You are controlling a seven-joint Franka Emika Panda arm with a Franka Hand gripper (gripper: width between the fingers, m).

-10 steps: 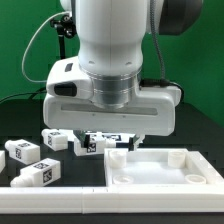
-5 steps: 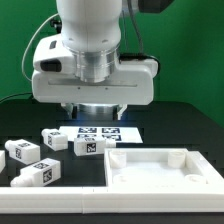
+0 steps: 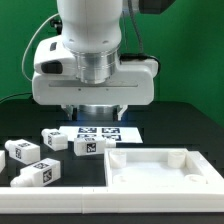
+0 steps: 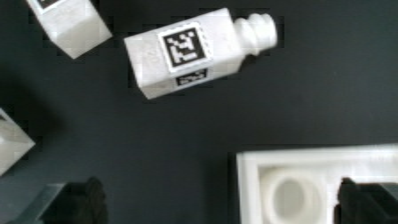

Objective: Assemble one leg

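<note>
Several small white legs with black-and-white tags lie on the black table at the exterior view's left. One leg [image 3: 90,147] lies just left of the large white rimmed tray [image 3: 150,152]; in the wrist view this leg [image 4: 192,52] lies flat with its round peg end showing. My gripper [image 3: 97,114] hangs above that leg and the tray's far left corner, clear of both. It is open and empty [image 4: 228,205]. One dark fingertip [image 4: 80,200] is over bare table. The other is over the tray's corner [image 4: 258,175], next to a round hole [image 4: 294,192].
Other legs lie at the exterior view's left [image 3: 55,140], [image 3: 20,152], [image 3: 38,172]. Two of them show at the wrist view's edges [image 4: 68,25], [image 4: 9,140]. The marker board [image 3: 100,131] lies flat behind the legs, under the arm.
Since one second ago the arm has risen and shifted toward the exterior view's left, away from the leg. Over the last half second nothing has moved.
</note>
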